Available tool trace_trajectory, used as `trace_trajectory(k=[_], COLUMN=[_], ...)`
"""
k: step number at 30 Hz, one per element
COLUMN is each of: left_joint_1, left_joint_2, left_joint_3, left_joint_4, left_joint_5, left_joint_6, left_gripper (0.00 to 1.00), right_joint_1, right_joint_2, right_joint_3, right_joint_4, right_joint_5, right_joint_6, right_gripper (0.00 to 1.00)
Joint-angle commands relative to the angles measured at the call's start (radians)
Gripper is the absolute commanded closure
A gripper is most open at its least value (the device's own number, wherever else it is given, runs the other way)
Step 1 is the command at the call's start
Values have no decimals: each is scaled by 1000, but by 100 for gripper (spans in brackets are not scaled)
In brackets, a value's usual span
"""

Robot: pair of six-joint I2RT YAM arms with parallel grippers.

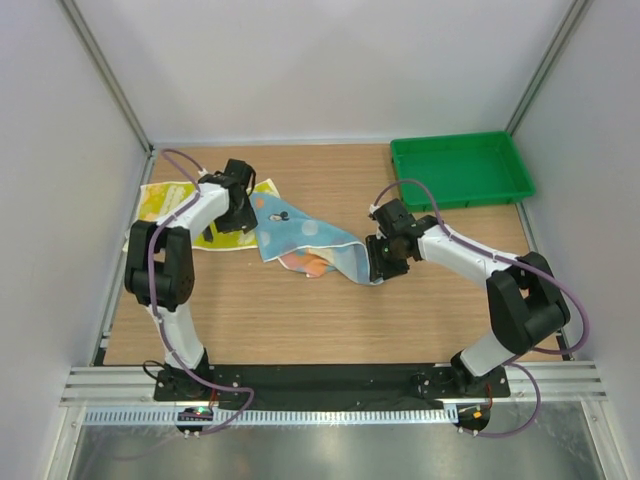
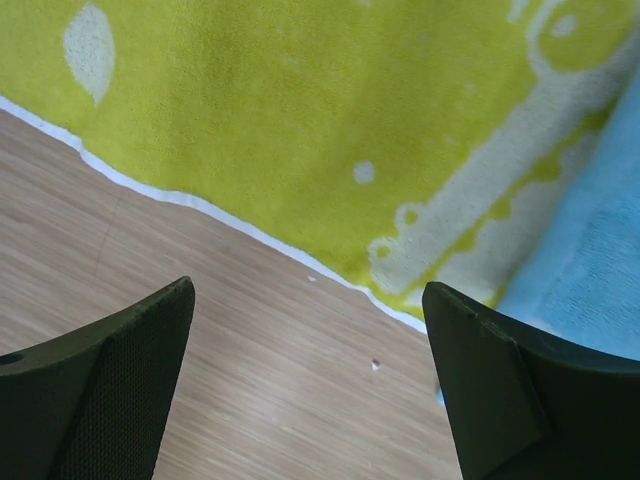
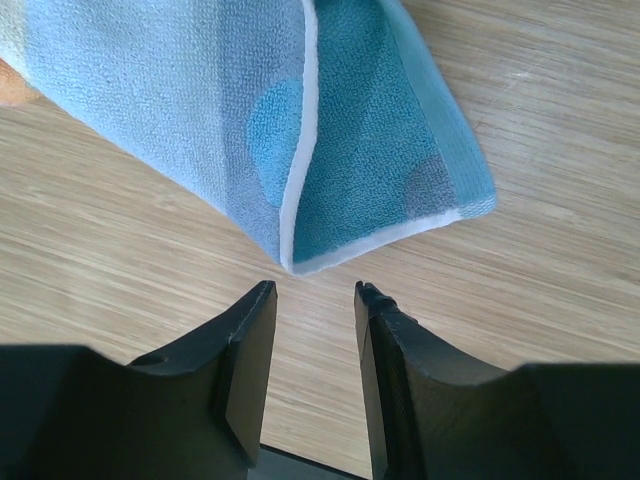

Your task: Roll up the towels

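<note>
Plainly, both towels lay on the wooden table (image 1: 300, 320) and neither was in the green tray (image 1: 462, 170), which stood at the far right corner, well apart from them. The yellow towel (image 1: 165, 205) was spread flat at the far left. The blue towel (image 1: 300, 235) lay rumpled near the middle, its left end meeting the yellow one's right edge and a patch of its orange-pink side showing on its near edge.

The left gripper (image 1: 243, 212) hung over the place where the two cloths met. In the left wrist view its fingers (image 2: 120, 380) stood wide apart with nothing between them, bare wood beneath, the white-edged border of the yellow towel (image 2: 300, 120) just ahead and a strip of the blue towel (image 2: 590, 260) at the right.

The right gripper (image 1: 383, 262) sat at the blue towel's right end. Its wrist view showed the fingers (image 3: 245, 350) parted by a narrow gap and holding nothing, their tips just short of a folded, white-hemmed corner of the blue towel (image 3: 200, 90) lying on the wood.
</note>
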Motion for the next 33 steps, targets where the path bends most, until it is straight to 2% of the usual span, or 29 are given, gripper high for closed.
trace_trajectory(k=[1,3,7,10,11,14,18,20,26,33], left_joint_1=[10,10,14,48,84,161,241,284,457,609], left_joint_2=[51,72,133,181,189,206,192,190,235,143], left_joint_3=[20,14,39,69,72,92,147,189,416,451], left_joint_4=[-28,-3,-9,-3,4,4,-2,-25,-134,-121], left_joint_5=[8,46,46,95,117,149,178,145,77,-9], left_joint_6=[-8,-2,-2,-5,-5,-9,4,17,21,-3], left_gripper=[5,1,2,31,60,100,100,100,100,100], right_joint_1=[5,5,5,3,3,-1,-6,-9,-18,-60], right_joint_2=[-4,5,34,39,40,45,59,68,79,112], right_joint_3=[30,38,52,52,50,38,29,35,44,56], right_joint_4=[-16,-13,-10,-12,-12,-16,-21,-22,-38,-59], right_joint_5=[11,11,2,7,10,23,28,31,45,51], right_joint_6=[-22,-22,-27,-24,-24,-19,-12,-11,-11,-2], right_gripper=[55,55,55,55,55,55,55,55,55,55])
